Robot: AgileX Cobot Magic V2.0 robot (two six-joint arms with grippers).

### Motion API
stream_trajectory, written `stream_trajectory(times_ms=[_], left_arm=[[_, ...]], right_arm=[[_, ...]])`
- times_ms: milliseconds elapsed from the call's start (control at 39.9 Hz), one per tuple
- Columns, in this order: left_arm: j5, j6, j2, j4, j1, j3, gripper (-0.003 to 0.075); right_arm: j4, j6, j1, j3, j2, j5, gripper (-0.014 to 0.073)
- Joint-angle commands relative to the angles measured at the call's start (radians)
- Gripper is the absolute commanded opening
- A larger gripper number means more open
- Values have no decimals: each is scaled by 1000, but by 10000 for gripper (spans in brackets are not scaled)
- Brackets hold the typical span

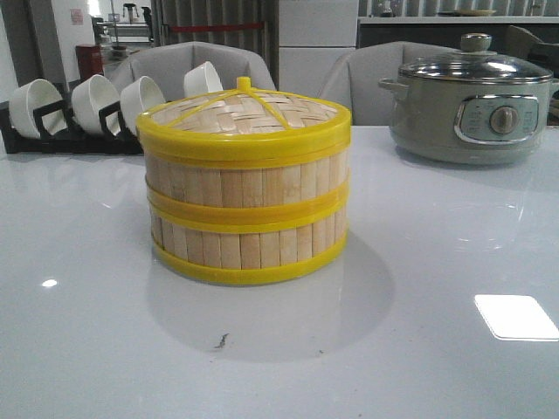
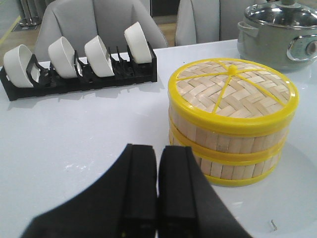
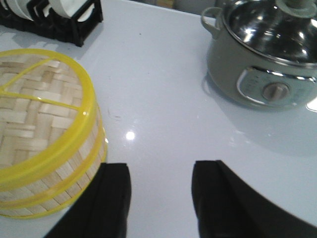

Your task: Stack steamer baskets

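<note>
Two steamer baskets (image 1: 247, 218) stand stacked one on the other at the table's middle, with pale slat walls and yellow rims. The woven-top lid (image 1: 244, 118) with its yellow knob sits on the upper basket. The stack also shows in the left wrist view (image 2: 230, 144) and in the right wrist view (image 3: 47, 148). My left gripper (image 2: 157, 151) is shut and empty, above the table, apart from the stack. My right gripper (image 3: 161, 171) is open and empty, above bare table, one finger next to the stack's wall. Neither gripper shows in the front view.
A grey-green electric pot (image 1: 476, 109) with a glass lid stands at the back right. A black rack (image 1: 61, 131) holding white bowls (image 1: 96, 103) stands at the back left. Grey chairs stand behind the white glossy table (image 1: 437, 349).
</note>
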Motion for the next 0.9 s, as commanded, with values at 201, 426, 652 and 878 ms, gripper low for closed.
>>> stream_trajectory(times_ms=[201,426,652,878], left_arm=[[-77,-5,12,3,1,-29,95],[-77,-5,12,3,1,-29,95],[-77,-5,12,3,1,-29,95],[-77,-5,12,3,1,-29,95]], right_arm=[[10,-4,-160,241,-265,-169,407],[10,-4,-186,439,-402,-275,407],[10,-4,-187,597,-517,-372,407],[10,-4,-229,720,-601,-457,407]])
